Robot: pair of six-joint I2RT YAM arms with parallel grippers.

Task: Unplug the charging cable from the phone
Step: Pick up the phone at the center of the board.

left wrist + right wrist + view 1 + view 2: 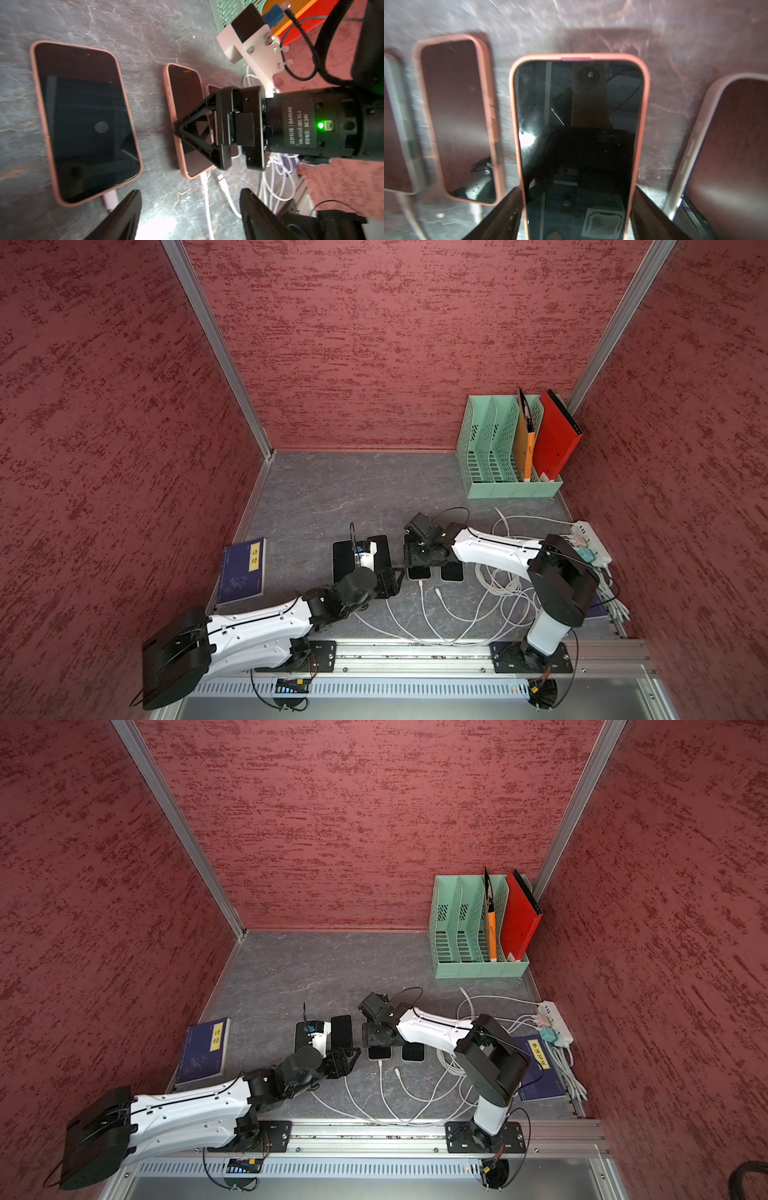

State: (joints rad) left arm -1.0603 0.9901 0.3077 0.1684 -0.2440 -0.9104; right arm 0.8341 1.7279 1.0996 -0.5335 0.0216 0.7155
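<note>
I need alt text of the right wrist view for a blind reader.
A phone in an orange-pink case lies screen up on the grey table, its long edges clamped by the right gripper. Other phones lie on both sides.

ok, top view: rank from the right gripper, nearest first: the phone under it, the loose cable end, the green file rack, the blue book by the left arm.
1. Phone: directly under the right gripper, between its fingers.
2. Loose cable end: on the table just beyond that phone, toward the robot's base.
3. Green file rack: back corner.
4. Blue book: far across, beside the left arm.
</note>
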